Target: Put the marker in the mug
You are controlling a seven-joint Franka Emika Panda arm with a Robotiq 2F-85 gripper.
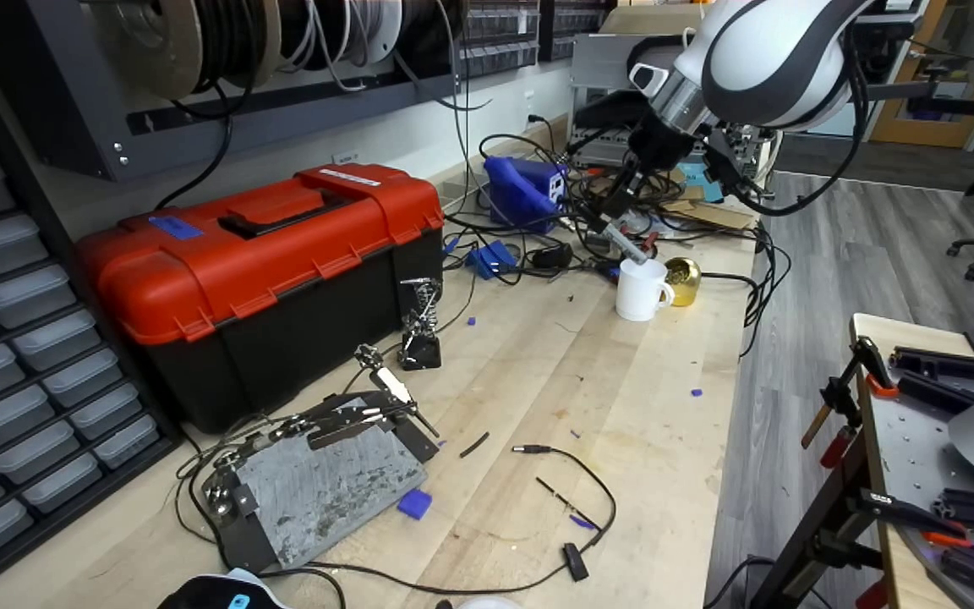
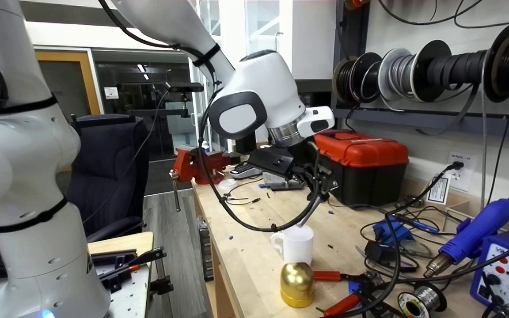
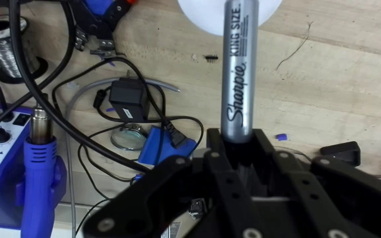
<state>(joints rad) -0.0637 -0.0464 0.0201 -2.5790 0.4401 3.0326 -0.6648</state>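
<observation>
at the mouth of the white mug [image 1: 637,294], the grey marker [image 3: 239,76] hangs at a slant, lower end by the rim; whether the tip is inside, neither exterior view settles. just above the mug, the claw [image 3: 238,140] is clamped on the marker's upper end, likely so that most of the length is free to go in (and the claw itself clear of the rim). the mug stands upright, which suits a drop from above, though the slant might make the marker catch; straightening it a little could help. just beside the mug sits a gold pot [image 2: 297,285], close enough to be knocked. near the mug lies a red-handled tool [image 2: 327,276]. well apart from the mug stands the toolbox [image 1: 265,292], out of the way.
</observation>
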